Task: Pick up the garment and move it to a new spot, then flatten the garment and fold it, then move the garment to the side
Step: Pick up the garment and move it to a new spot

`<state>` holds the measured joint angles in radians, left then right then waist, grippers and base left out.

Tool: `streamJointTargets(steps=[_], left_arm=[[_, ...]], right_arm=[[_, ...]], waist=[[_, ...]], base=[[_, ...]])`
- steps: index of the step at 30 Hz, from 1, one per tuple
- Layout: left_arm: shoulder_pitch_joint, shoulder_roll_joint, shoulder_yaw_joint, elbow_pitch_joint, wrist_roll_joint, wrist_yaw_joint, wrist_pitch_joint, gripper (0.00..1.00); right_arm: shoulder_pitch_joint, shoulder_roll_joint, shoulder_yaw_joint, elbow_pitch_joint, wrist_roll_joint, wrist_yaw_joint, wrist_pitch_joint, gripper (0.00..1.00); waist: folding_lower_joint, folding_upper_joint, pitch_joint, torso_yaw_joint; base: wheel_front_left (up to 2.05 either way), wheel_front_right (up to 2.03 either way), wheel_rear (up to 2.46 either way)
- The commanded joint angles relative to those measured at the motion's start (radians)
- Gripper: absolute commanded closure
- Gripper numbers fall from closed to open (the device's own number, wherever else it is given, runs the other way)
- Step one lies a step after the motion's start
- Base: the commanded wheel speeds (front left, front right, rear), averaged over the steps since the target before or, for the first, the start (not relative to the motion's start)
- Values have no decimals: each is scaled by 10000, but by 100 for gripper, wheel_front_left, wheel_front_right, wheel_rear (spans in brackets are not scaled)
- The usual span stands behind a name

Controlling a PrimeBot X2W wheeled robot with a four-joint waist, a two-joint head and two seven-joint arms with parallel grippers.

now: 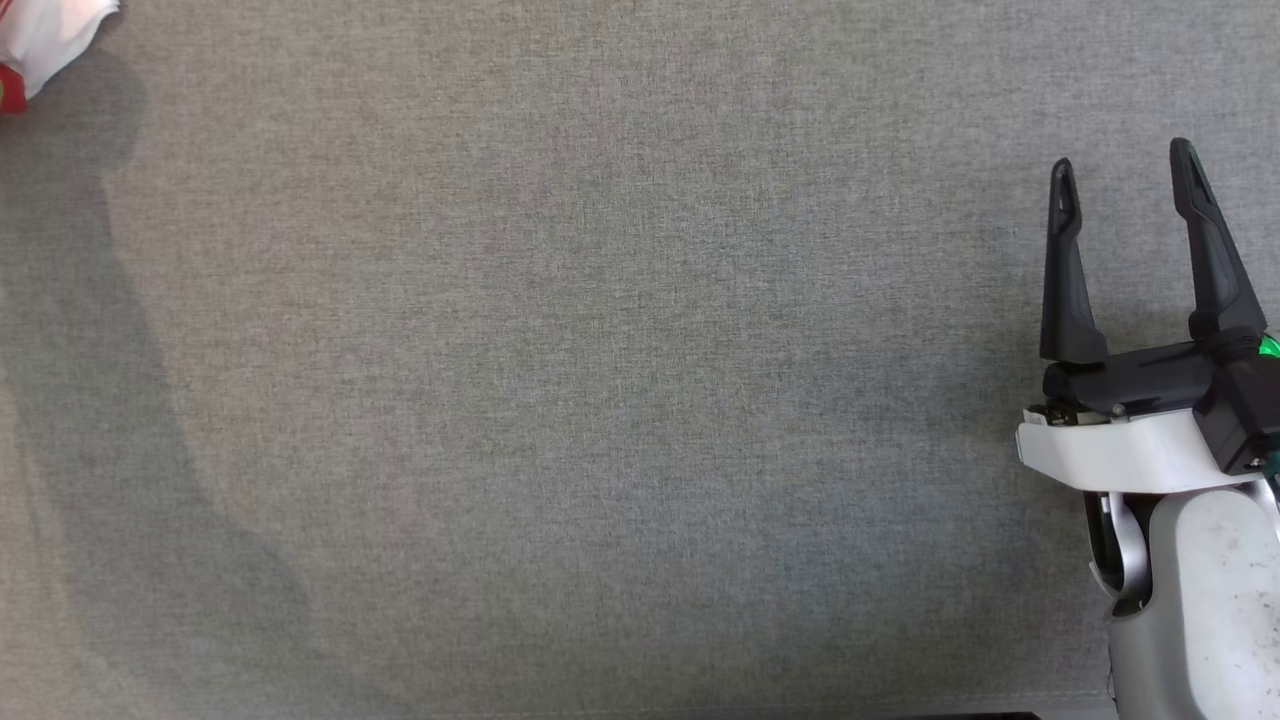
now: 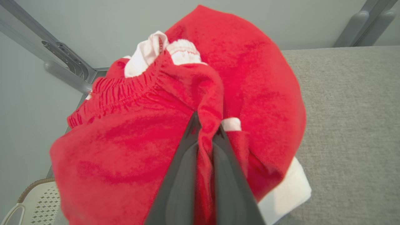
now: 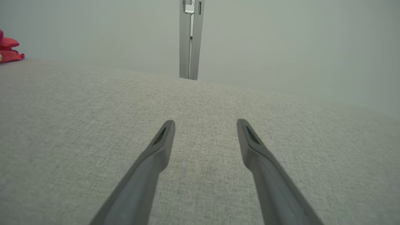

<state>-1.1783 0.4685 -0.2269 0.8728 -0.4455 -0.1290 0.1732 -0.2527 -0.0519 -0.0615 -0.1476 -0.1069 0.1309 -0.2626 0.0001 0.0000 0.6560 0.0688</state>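
Cloth is caught in our left claw [image 2: 206,125]: its two fingers squeeze tight on a fold of the red and white garment [image 2: 125,147]. The garment is bunched up at the far left of the grey table [image 1: 600,400]. Our right claw [image 1: 1122,158] is wide open and holds nothing, at the right, well apart from the garment. We see a white basket [image 2: 37,200] beside the table.

Grey table [image 1: 600,400] lies open across its middle (garment [image 1: 45,35] bunched at far-left corner).
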Motion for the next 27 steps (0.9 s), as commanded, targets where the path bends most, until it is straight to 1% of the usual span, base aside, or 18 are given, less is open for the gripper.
streamJointTargets(steps=[1, 5, 11, 15, 17, 23, 27], left_arm=[[-156, 120, -26, 40, -123, -13, -108, 100], [-164, 218, -221, 60, -193, -13, -324, 100], [-273, 566, -569, -144, -138, -14, -717, 100], [-281, 659, -1087, -593, -131, -14, -912, 100], [-291, 618, -1464, -951, -261, -14, -946, 100], [-363, 238, -2905, -2305, -837, -14, -841, 100], [-397, -263, -3901, -3333, -1544, -14, -712, 100]], right_arm=[[-133, 0, 24, 53, 93, -3, -35, 0], [-116, 4, 52, 190, 136, -3, -35, 0], [111, 9, 74, 498, 364, -3, -35, 0], [318, 9, 71, 766, 568, -3, -35, 0], [445, 8, 53, 891, 687, -3, -35, 0], [896, 11, -57, 1228, 998, -3, -35, 0], [1165, 9, -79, 1349, 1265, -3, -35, 0]], waist=[[-1, 0, -226, 92], [-1, 0, -663, 180], [-1, 0, -1668, 251], [-1, 0, -2486, 218], [-1, 0, -2908, 166], [-1, 0, -4033, -139], [-1, 0, -4539, -509]], base=[[0, 0, 0], [0, 0, 0], [0, 0, 0], [0, 0, 0], [0, 0, 0], [0, 0, 0], [0, 0, 0]])
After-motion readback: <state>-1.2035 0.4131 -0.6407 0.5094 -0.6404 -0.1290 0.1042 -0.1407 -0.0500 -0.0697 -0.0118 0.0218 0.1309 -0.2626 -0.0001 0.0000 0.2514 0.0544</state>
